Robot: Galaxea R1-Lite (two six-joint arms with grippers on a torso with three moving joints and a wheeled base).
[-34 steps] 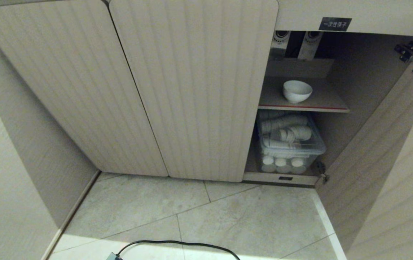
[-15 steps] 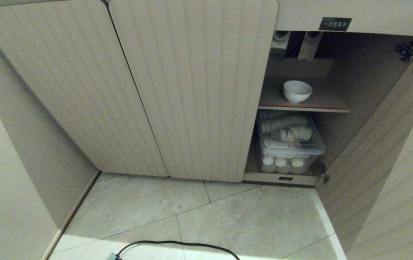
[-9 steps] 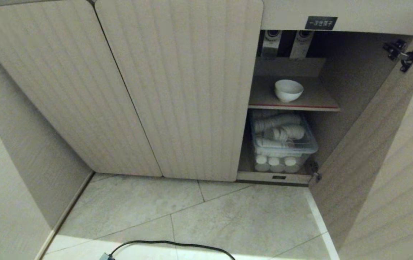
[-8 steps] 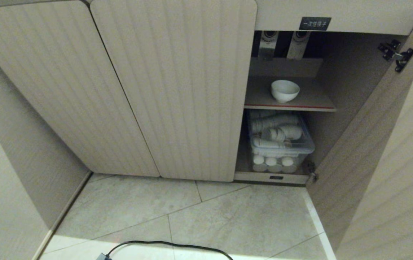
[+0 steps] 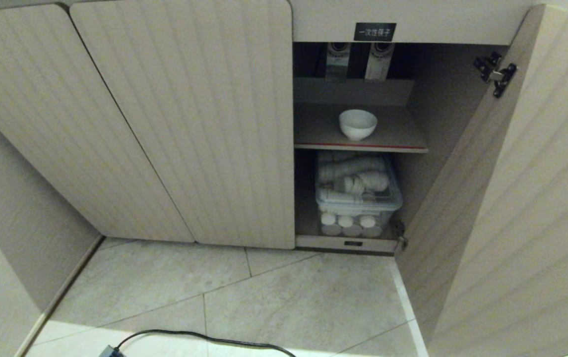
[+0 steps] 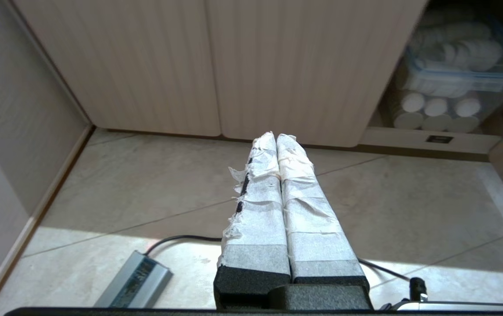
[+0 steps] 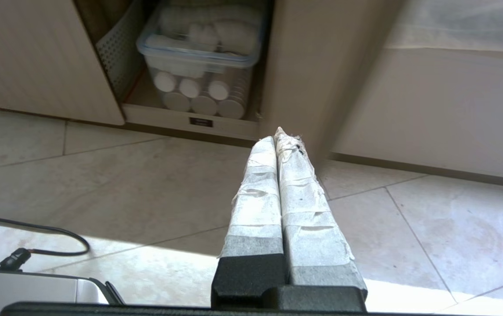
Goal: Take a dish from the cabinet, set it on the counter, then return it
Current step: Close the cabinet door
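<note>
A: Head view first; the small white bowl sits upright on the red-edged inner shelf of the cabinet, whose right-hand door stands open; neither arm shows here, and no counter is in sight. I judge the task is at its start: the bowl has yet to be lifted, set on the counter and returned.

B: And materials?

A: The bowl is glossy, deep and round; the doors are pale wood-grain with vertical ribs and rounded corners; below the shelf, a clear plastic tub holds white ribbed cups; the floor is grey tile.

B: Left wrist view?

A: The left gripper hangs over the tiles, its tape-wrapped fingers pressed together on nothing; a black cable and a flat metal box lie below.

B: Right wrist view?

A: The right gripper, also taped, is closed and empty, well short of the tub; the bowl is not visible there.
</note>
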